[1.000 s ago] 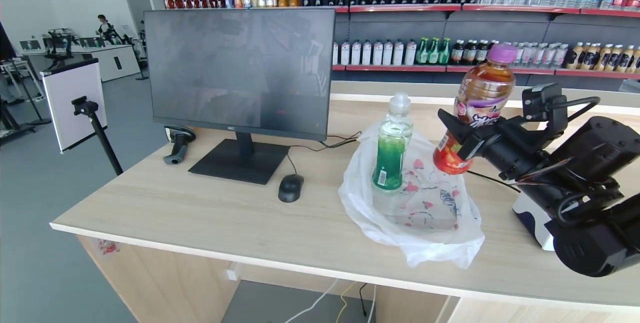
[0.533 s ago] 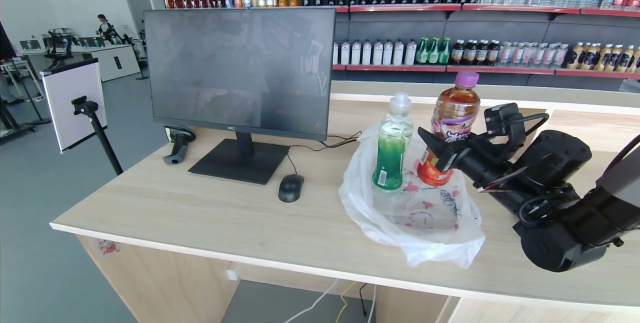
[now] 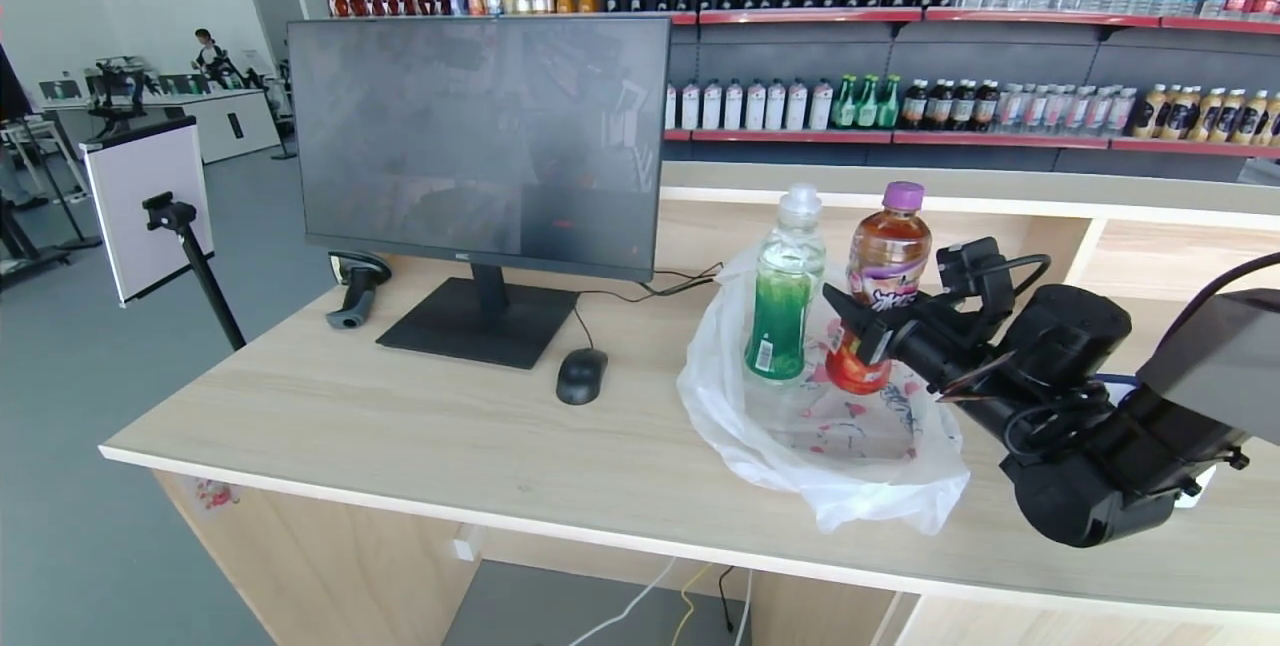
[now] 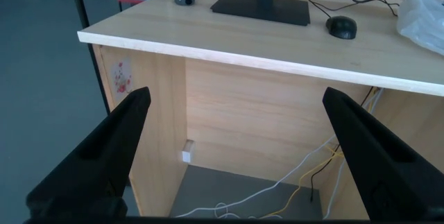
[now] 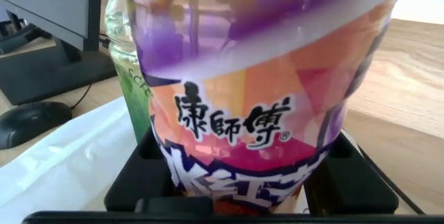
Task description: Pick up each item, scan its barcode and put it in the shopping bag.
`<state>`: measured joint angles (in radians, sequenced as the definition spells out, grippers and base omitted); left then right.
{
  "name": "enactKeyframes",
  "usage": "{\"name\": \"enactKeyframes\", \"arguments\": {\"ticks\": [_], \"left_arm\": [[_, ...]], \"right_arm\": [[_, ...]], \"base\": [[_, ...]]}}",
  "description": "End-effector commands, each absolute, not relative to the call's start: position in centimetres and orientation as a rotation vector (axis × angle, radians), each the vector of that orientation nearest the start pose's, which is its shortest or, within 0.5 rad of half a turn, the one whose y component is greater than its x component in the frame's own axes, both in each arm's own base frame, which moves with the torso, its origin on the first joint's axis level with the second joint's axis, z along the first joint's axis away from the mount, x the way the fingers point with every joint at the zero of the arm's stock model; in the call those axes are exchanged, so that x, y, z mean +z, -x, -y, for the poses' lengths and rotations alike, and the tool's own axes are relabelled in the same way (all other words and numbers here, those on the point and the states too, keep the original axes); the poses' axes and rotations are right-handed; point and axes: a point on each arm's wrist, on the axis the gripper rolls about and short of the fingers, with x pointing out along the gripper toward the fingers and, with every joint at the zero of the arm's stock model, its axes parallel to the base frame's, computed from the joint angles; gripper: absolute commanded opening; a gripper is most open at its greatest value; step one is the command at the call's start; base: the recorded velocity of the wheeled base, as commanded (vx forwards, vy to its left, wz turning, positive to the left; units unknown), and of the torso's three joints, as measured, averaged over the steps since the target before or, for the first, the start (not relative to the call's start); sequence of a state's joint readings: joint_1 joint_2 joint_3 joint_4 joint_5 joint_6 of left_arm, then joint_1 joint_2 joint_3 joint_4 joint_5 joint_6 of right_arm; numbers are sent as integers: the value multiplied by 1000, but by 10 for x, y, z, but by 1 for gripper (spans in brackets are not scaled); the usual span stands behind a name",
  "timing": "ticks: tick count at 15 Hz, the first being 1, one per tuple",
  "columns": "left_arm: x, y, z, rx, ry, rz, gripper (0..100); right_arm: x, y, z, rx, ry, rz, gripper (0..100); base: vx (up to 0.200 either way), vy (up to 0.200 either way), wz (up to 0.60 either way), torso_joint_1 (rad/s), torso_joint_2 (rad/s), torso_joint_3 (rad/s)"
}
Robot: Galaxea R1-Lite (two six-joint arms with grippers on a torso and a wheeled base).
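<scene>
**Tea bottle gripped at the mouth of the bag**

The right gripper [image 3: 858, 328] has its black fingers clamped on the lower label of a clear plastic tea bottle [image 3: 885, 261]. The bottle has amber liquid, a purple cap and a glossy wrapper, and is upright at the mouth of the crinkled, translucent shopping bag [image 3: 850, 471]. A green-labelled bottle [image 3: 783, 296] stands in the bag just beside it.

The pale wood-grain tabletop [image 3: 450, 436] also carries a dark monitor [image 3: 480, 136], a black mouse [image 3: 581, 375] and a handheld scanner [image 3: 352, 291]. Drink shelves [image 3: 900, 18] line the back wall.

The left gripper [image 4: 236, 154] hangs low before the counter front, its fingers spread wide and holding nothing.
</scene>
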<state>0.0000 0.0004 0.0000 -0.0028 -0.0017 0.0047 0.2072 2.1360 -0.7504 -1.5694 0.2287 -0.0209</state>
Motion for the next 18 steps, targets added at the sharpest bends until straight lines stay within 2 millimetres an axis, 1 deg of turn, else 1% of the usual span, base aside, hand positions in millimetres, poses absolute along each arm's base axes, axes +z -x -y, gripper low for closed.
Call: {"name": "enactKeyframes", "arguments": {"ticks": [1,8,9,11,18], "left_arm": [[76,23,0,-2,-5,3,100],[76,23,0,-2,-3,3,100],[76,23,0,-2,-5,3,100],[76,23,0,-2,-3,3,100],[76,23,0,-2,-5,3,100]], "right_arm": [[103,-362,-82,435,21,162,0],[92,-372,-77,419,12,143,0],[87,-372,-77,419,13,126,0],[84,-371,-73,410,13,113,0],[77,-365,-73,412,12,75,0]], "base": [[0,0,0,0,0,0],[0,0,0,0,0,0],[0,0,0,0,0,0],[0,0,0,0,0,0],[0,0,0,0,0,0]]}}
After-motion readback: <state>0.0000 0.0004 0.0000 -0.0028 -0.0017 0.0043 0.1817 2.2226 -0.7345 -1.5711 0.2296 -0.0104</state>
